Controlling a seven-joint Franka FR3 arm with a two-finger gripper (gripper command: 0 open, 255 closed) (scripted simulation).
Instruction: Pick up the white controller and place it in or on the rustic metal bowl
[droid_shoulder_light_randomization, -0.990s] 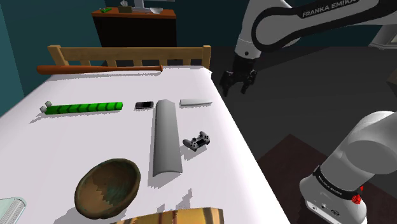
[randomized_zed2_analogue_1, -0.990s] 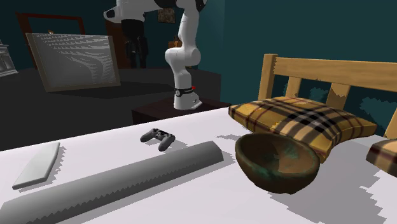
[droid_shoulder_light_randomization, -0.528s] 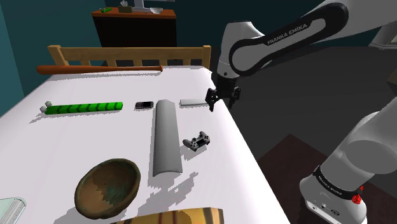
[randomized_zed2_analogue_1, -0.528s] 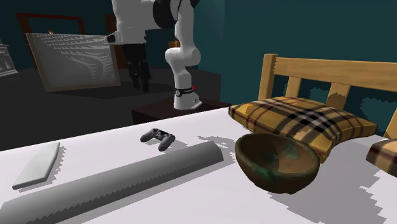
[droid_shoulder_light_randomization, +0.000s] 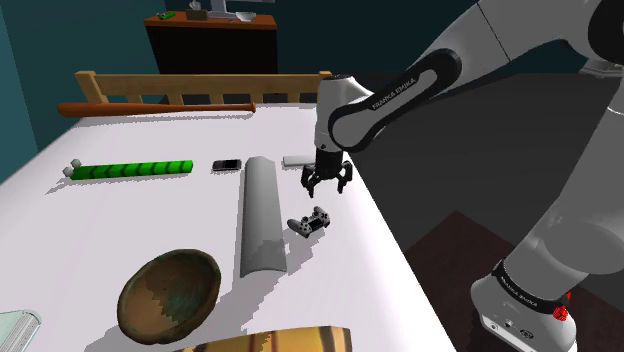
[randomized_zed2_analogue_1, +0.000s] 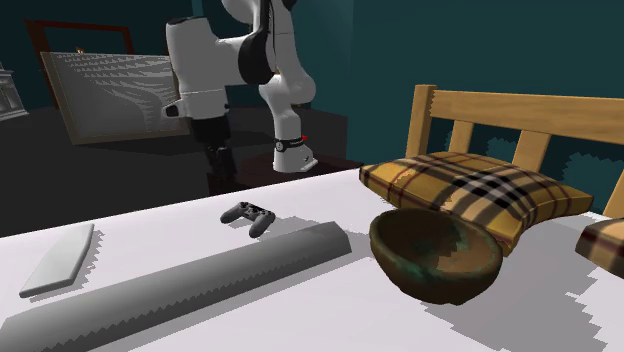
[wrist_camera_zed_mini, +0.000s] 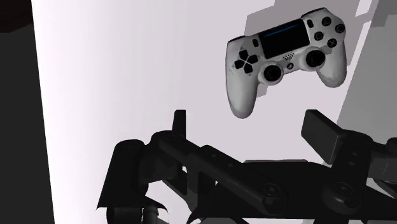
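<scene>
- The gripper (droid_shoulder_light_randomization: 327, 183) hangs over the white bed (droid_shoulder_light_randomization: 130, 225) near its edge at the shoulder view's right, with its fingers (wrist_camera_zed_mini: 321, 130) spread wide and nothing between them.
- The white controller (wrist_camera_zed_mini: 286, 57), with dark buttons and a dark touchpad, lies flat on the sheet, face up; in the wrist view it sits ahead of the fingertips and clear of them.
- In the shoulder view the controller (droid_shoulder_light_randomization: 310, 222) is just beside the long grey half-cylinder (droid_shoulder_light_randomization: 260, 215), on the side nearer the bed's edge, and the gripper is near it but not touching.
- The brown-green metal bowl (droid_shoulder_light_randomization: 170, 295) stands upright on the other side of the half-cylinder, well apart from the controller.
- From the second exterior view the bowl (randomized_zed2_analogue_1: 430, 280) sits just in front of a plaid pillow (randomized_zed2_analogue_1: 470, 190), the controller (randomized_zed2_analogue_1: 248, 215) lies beyond the half-cylinder (randomized_zed2_analogue_1: 180, 285), and the gripper (randomized_zed2_analogue_1: 220, 165) points down over the bed near its far edge.
</scene>
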